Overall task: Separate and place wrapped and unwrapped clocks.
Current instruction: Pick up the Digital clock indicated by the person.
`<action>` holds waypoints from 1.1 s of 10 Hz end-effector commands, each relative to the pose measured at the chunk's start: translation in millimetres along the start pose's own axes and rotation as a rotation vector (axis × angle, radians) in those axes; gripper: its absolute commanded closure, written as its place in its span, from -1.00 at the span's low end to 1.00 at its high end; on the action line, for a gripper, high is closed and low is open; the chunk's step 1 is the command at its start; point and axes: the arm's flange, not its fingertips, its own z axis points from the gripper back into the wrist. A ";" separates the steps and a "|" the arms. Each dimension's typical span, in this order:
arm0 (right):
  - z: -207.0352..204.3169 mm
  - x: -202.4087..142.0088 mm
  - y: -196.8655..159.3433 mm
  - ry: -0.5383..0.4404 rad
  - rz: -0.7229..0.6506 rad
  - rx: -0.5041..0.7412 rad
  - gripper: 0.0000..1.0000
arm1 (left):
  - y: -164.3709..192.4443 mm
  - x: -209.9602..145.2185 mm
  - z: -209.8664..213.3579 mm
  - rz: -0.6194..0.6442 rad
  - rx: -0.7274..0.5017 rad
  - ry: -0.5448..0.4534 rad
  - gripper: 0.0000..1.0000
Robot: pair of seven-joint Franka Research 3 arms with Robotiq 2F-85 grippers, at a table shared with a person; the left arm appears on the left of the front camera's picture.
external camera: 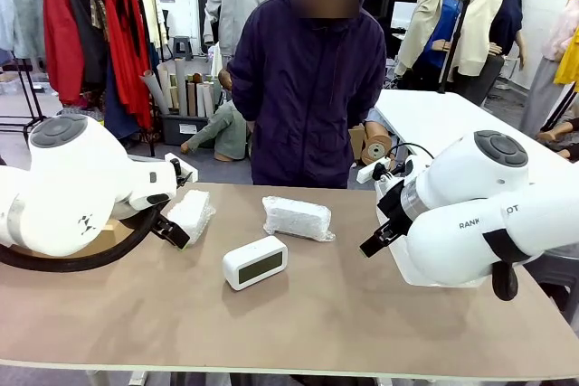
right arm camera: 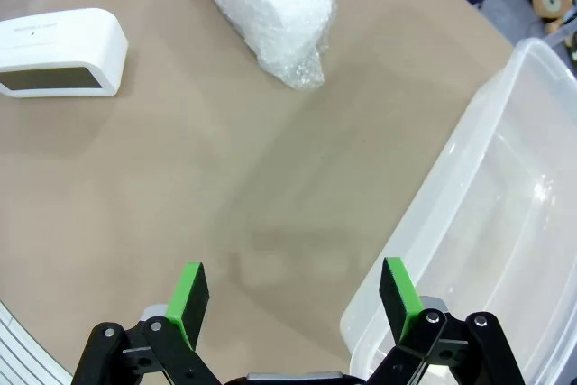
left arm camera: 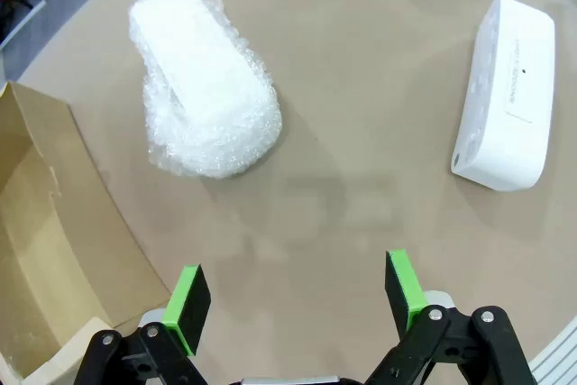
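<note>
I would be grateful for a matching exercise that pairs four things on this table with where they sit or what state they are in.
Things
1. bare white rectangular digital clock
2. clear plastic tub
3. brown cardboard box
4. left gripper

Places or states
A. fingers apart, gripping nothing
B. beside the right gripper
C. in front of the bubble-wrapped white block at mid-table
D. left of the bubble-wrapped white block near the left arm

Pairs: 1-C, 2-B, 3-D, 4-A
</note>
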 end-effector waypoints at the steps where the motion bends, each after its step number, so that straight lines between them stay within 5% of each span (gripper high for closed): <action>1: 0.2 0.1 -0.1 -0.001 -0.001 0.000 -1.00 | 0.1 0.0 0.1 0.000 0.000 0.000 -1.00; 6: 0.0 0.0 0.0 0.000 0.000 0.000 -1.00 | 0.0 0.0 0.0 0.000 0.000 0.000 -1.00; 11: 7.9 6.5 5.7 0.050 0.093 0.168 -1.00 | -7.8 12.2 24.6 -0.113 -0.154 0.147 -1.00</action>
